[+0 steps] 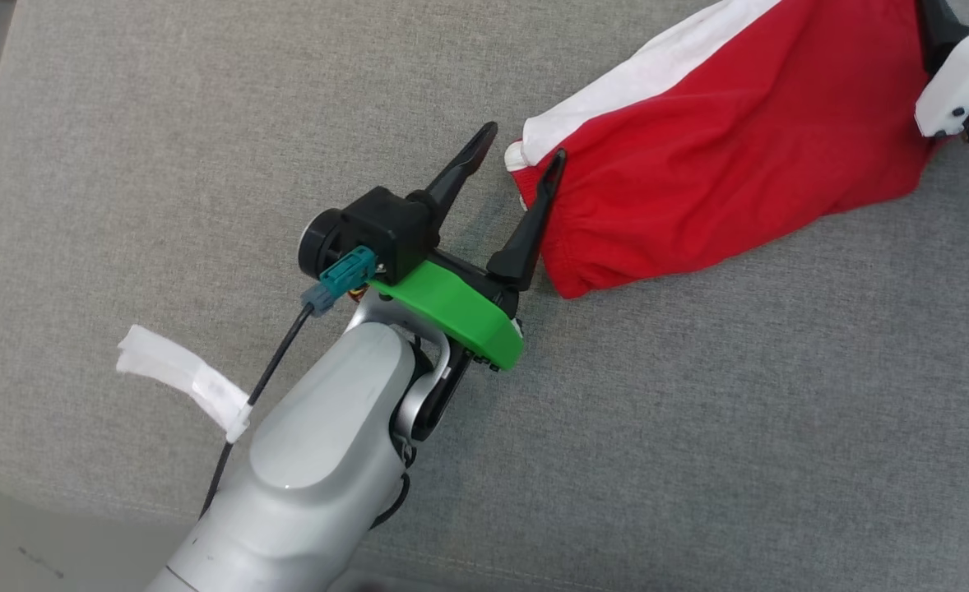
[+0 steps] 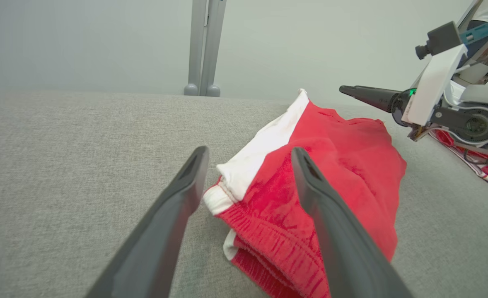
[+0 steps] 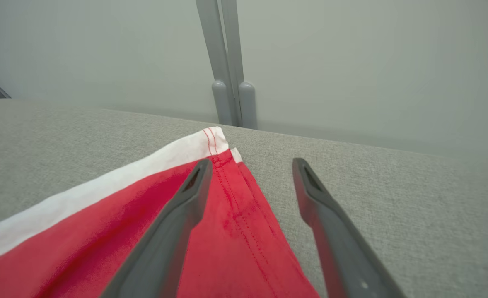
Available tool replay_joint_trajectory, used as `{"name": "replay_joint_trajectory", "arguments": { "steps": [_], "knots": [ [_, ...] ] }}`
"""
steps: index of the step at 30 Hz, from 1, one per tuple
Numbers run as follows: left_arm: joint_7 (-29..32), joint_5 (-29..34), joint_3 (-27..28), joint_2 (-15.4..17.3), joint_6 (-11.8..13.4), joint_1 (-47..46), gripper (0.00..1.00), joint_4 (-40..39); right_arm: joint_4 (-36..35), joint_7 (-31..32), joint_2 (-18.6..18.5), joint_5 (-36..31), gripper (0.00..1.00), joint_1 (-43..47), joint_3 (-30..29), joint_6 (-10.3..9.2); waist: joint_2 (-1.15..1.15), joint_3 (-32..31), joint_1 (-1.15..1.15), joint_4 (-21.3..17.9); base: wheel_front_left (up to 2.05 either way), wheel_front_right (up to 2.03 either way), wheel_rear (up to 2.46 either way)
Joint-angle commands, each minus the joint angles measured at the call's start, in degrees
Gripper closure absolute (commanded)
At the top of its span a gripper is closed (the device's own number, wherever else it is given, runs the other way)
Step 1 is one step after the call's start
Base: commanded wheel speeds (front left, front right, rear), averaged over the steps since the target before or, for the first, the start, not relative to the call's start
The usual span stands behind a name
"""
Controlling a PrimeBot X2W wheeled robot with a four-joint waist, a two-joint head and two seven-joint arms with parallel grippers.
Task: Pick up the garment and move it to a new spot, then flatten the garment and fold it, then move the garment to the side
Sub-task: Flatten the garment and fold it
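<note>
grey fabric surface (image 1: 122,205), twin grey posts (image 2: 204,45)

Matt cloth garment (image 1: 723,156), woven surface (image 1: 164,164)

1 pair of red shorts (image 1: 723,164) with 1 white side stripe lies on 1 grey fabric-covered bench (image 1: 164,164), at 1 o'clock in the head view. There are 2 hands, the left hand (image 1: 524,141) and the right hand (image 3: 252,163), each with 2 dark fingers (image 2: 186,186), making 4 in all. The left wrist carries 1 green guard (image 1: 452,308), 1 teal plug (image 1: 345,275), 1 black cable (image 1: 275,362) and 1 white tape tag (image 1: 180,378). 2 grey posts (image 3: 227,62) stand past the bench at 12 o'clock.
</note>
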Motion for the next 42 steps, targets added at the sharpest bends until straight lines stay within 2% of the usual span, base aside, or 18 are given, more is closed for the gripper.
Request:
{"name": "replay_joint_trajectory", "arguments": {
  "steps": [1, 10, 17, 18, 19, 23, 29, 36, 42],
  "knots": [
    [-0.2, 1.6, 1.9, 0.1, 0.5, 1.6, 0.0, -0.8, 0.1, -0.2, -0.8, 0.9, 0.0, 1.4, 1.1, -0.09, 0.0, -0.9, 0.0, -0.7, 0.0, 0.0, 0.0],
    [-0.2, 10.8, 17.3, 0.1, 2.6, 12.4, 0.0, -10.0, 1.5, 1.9, -2.8, 5.9, 0.0, 5.0, 6.1, -0.09, 0.0, -1.7, 0.0, -0.5, 0.0, 0.0, 0.0],
    [-0.2, 13.5, 23.1, 0.1, 2.7, 19.0, 0.0, -14.1, 4.0, 3.9, -2.7, 9.0, 0.0, 6.5, 8.3, -0.09, 0.0, -1.8, 0.0, 0.6, 0.0, 0.0, 0.0],
    [-0.2, 13.6, 23.6, 0.1, 2.6, 19.6, 0.0, -14.3, 4.0, 4.3, -2.5, 9.6, 0.38, 6.9, 8.6, -0.09, 0.0, -1.9, 0.0, 0.7, 0.0, 0.0, 0.0],
    [-0.2, 13.6, 23.9, 0.1, 2.5, 20.3, 0.0, -14.5, 3.8, 4.4, -2.4, 10.1, 1.0, 7.2, 8.9, -0.07, 0.0, -2.1, 0.0, 0.7, 0.0, 0.0, 0.0],
    [-0.2, 14.5, 25.2, 0.1, 2.5, 22.0, 0.0, -14.7, 3.2, 3.4, -2.4, 12.3, 1.0, 8.2, 9.6, -0.1, 0.0, -3.3, 0.0, 0.3, 0.0, 0.0, 0.0],
    [-0.2, 15.6, 27.0, 0.1, 1.8, 23.8, 0.0, -14.4, 0.7, -1.7, -2.7, 14.9, 1.0, 10.8, 10.7, -0.09, 0.0, -6.7, 0.0, -1.7, 0.0, 0.0, 0.0],
    [-0.2, 18.0, 29.9, 0.1, 0.4, 26.7, 0.0, -13.3, -2.8, -5.9, -4.5, 18.9, 1.0, 18.0, 10.8, -0.09, 0.0, -11.8, 0.0, -5.3, 0.0, 0.0, 0.0],
    [-0.2, 19.8, 32.0, 0.1, -0.8, 29.7, 0.0, -12.7, -5.0, -7.0, -6.2, 22.8, 1.0, 25.4, 8.0, -0.09, 0.0, -15.0, 0.0, -8.2, 0.0, 0.0, 0.0]
  ]
}}
